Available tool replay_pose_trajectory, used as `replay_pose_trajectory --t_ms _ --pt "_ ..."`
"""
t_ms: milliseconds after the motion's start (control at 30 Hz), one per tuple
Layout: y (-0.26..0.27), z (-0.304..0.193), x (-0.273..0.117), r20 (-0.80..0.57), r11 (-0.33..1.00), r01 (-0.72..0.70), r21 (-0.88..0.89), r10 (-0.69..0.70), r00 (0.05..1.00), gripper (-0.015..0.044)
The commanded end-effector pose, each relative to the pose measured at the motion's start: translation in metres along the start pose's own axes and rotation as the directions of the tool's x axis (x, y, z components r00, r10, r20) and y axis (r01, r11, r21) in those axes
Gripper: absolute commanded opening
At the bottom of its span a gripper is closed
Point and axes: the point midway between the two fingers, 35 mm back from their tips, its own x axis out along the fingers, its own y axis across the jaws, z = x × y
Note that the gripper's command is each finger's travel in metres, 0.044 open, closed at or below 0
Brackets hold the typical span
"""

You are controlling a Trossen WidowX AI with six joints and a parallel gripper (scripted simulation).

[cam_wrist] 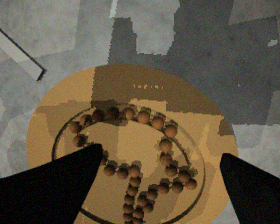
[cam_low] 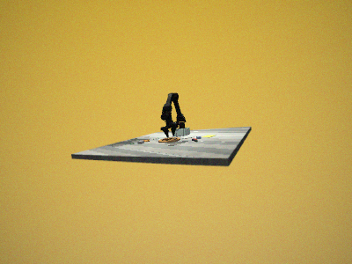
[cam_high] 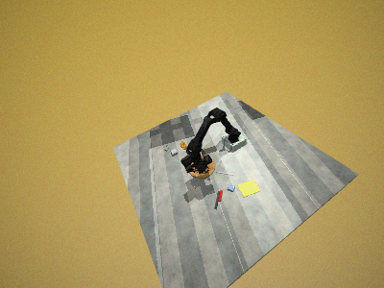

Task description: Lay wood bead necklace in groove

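The wood bead necklace (cam_wrist: 143, 117) lies on the round bead board (cam_high: 208, 174) (cam_low: 162, 140) (cam_wrist: 55, 110), below the claw (cam_high: 201, 168) (cam_low: 171, 135) (cam_wrist: 161, 155) and largely between its two fingertips as the wrist view looks down. Its beads make an uneven loop over the middle of the board; a few at the upper left in that view lie at or close to the groove (cam_wrist: 53, 150), while those on the right bend inward of it. Lower down, two strands run close together toward the bottom edge of the view, where the rest is cut off. The claw is wide open, fingers well apart above the board, with nothing gripped; whether a fingertip touches a bead or the board cannot be told. The pale gray-green box (cam_high: 236, 145) (cam_low: 183, 132) is up and to the right of the board in the top view, partly behind the arm (cam_high: 204, 130) (cam_low: 166, 111), and its contents cannot be made out. Also in the top view, a yellow square (cam_high: 249, 188) and a small blue piece (cam_high: 231, 188) lie to the board's lower right, and a red-and-dark tool (cam_high: 220, 197) lies below it.
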Motion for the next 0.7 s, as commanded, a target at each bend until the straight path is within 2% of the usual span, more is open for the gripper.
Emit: replay_pose_trajectory --t_ms 0,100,133,300,367,667 --pt "-0.003 -0.005 -0.015 0.002 0.996 0.015 0.083 -0.015 1.000 0.0204" --pt "-0.003 -0.005 -0.015 0.002 0.996 0.015 0.083 -0.015 1.000 0.0125" --pt "-0.003 -0.005 -0.015 0.002 0.996 0.015 0.083 -0.015 1.000 0.0120" --pt "-0.003 -0.005 0.001 0.002 0.996 0.015 0.083 -0.015 1.000 0.0120" --pt "-0.006 -0.003 -0.007 0.007 0.997 0.025 0.075 -0.025 1.000 0.0120" --pt "-0.006 -0.003 0.003 0.005 0.997 0.022 0.078 -0.022 1.000 0.0120"
